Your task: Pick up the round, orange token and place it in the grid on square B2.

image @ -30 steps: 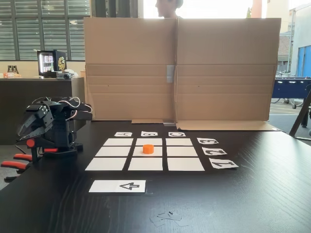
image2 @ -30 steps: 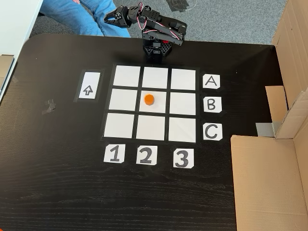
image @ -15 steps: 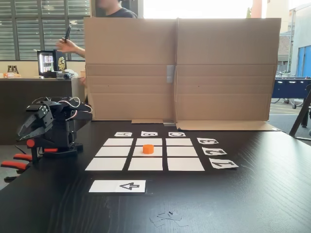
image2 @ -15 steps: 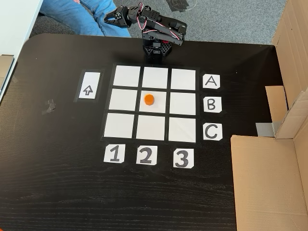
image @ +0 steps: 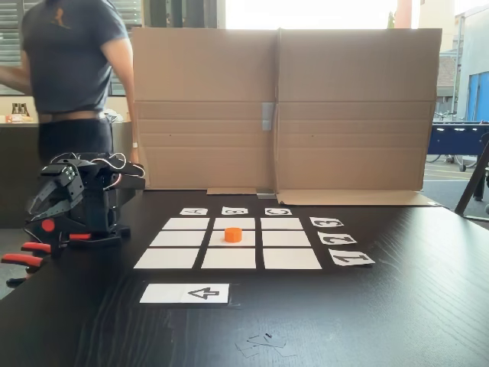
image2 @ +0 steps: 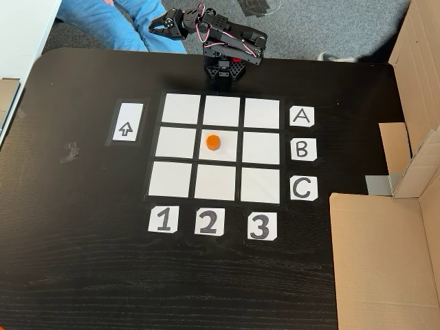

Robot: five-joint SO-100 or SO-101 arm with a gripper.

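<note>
Beside the grid (image2: 221,148), the folded arm's gripper (image2: 157,25) hangs empty, its jaws too small and dark to tell whether apart or together.

arm: black five-joint robot arm (image2: 230,42), folded back over its base (image2: 221,71) at the table edge; upper links bent, red and white servo wires looped on top
arm in a fixed view: folded black body (image: 92,200) at the left side, nose angled down and left
gripper: black two-finger gripper (image2: 157,25) (image: 34,208) pointing left past the table edge in a fixed view, holding nothing
jaws: too small and dark to tell whether apart or together
</note>
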